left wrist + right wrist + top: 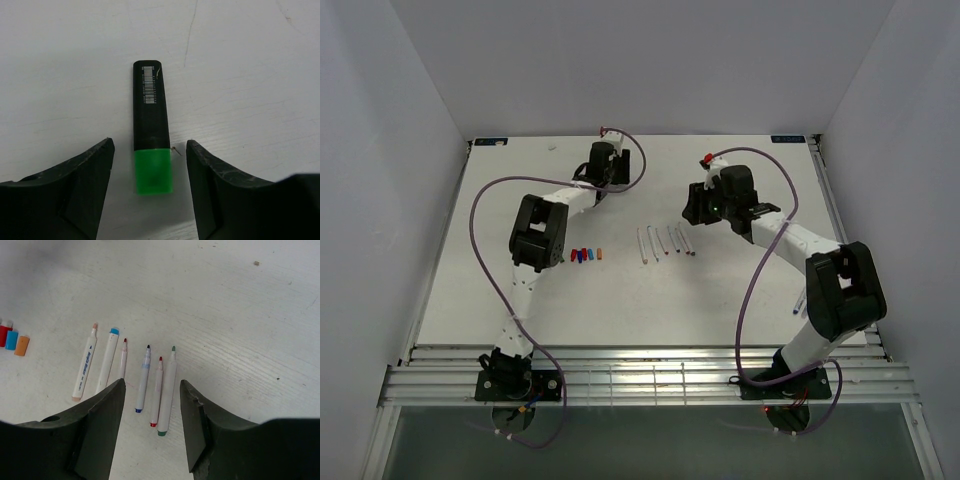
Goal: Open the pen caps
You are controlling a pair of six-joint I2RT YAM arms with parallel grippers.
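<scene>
White walls box in a scuffed, matte white bench [720, 300]. Near its far edge my left pincer [150, 145] hangs spread wide. Its dark fingers [95, 175] flank, without touching, a stubby black marker [150, 110] lying flat with its barcode label up and its blocky green cap [153, 171] still on. My right pincer [152, 385], likewise wide and holding nothing, hovers over six slim white pens [144, 375] lying side by side, coloured tips bare. The small loose pen caps [587, 255] sit in a short row to their left. Both arms reach forward with elbows bent.
</scene>
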